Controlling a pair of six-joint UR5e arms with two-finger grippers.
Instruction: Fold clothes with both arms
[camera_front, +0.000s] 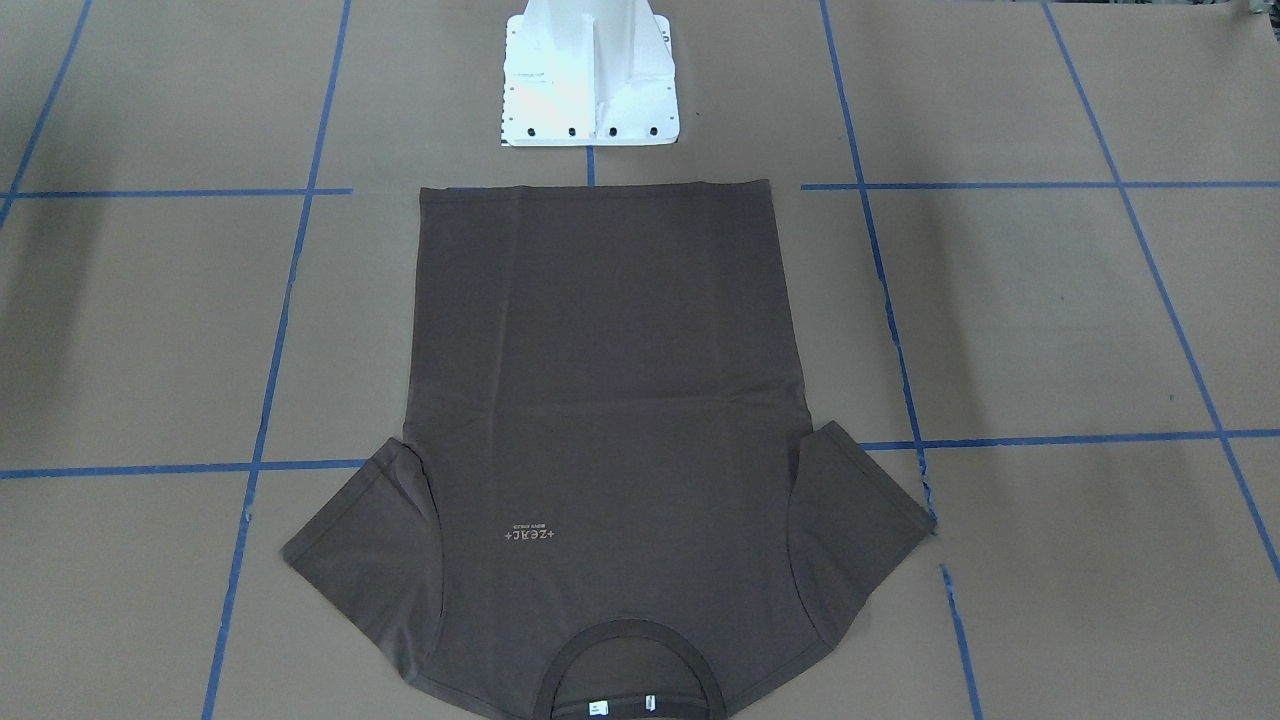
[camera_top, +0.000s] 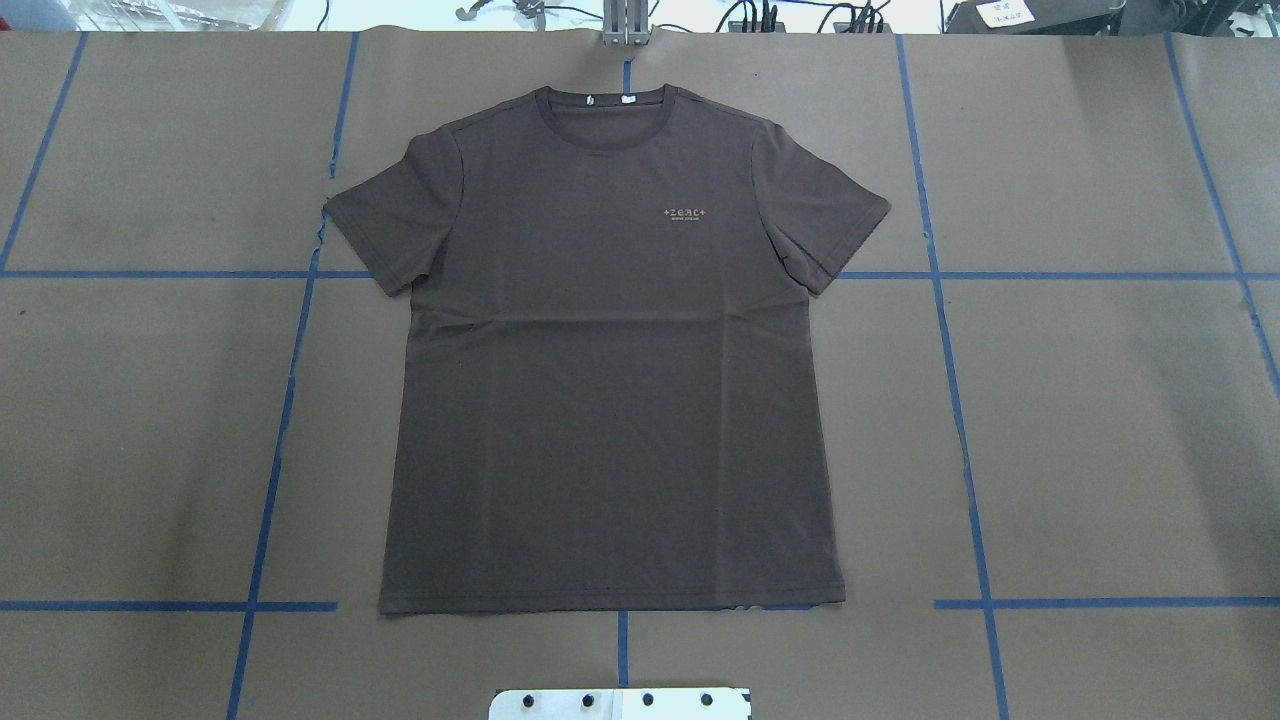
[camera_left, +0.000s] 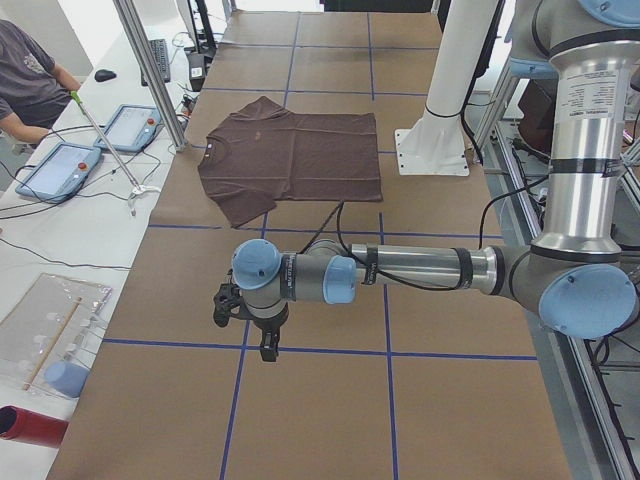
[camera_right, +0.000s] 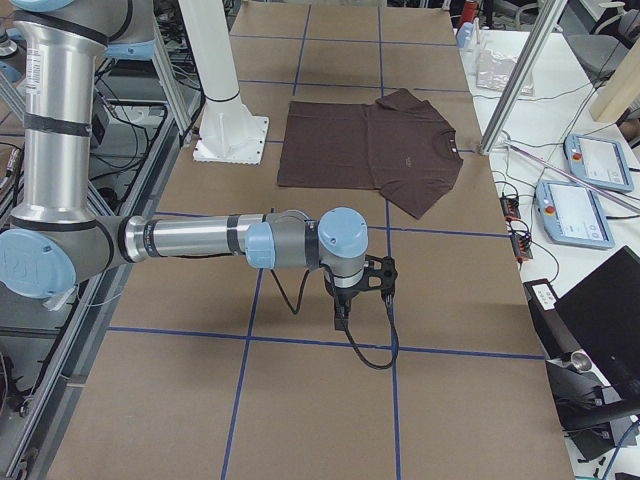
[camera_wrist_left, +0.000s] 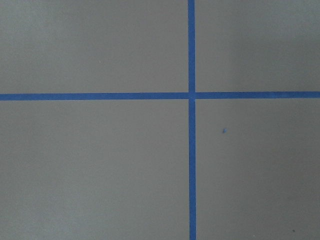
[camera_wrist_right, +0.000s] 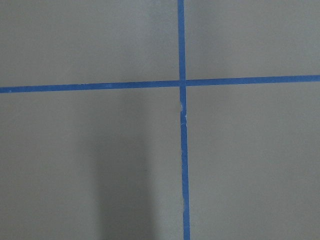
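The dark brown T-shirt (camera_top: 610, 380) lies flat and spread out, face up, in the middle of the table. Its collar is at the far side and its hem is near the robot's base. It also shows in the front view (camera_front: 610, 400) and both side views (camera_left: 290, 155) (camera_right: 365, 145). My left gripper (camera_left: 268, 350) hangs well above bare table far to the shirt's left. My right gripper (camera_right: 340, 320) hangs well above bare table far to its right. Both show only in side views, and they are open. The wrist views show only tape lines.
The brown paper table cover carries a blue tape grid (camera_top: 950, 275). The white base pedestal (camera_front: 590, 75) stands just behind the shirt's hem. Metal posts (camera_left: 150, 70) (camera_right: 510, 90) and teach pendants (camera_left: 60, 165) (camera_right: 575, 210) stand along the far edge, with an operator (camera_left: 25, 80) there.
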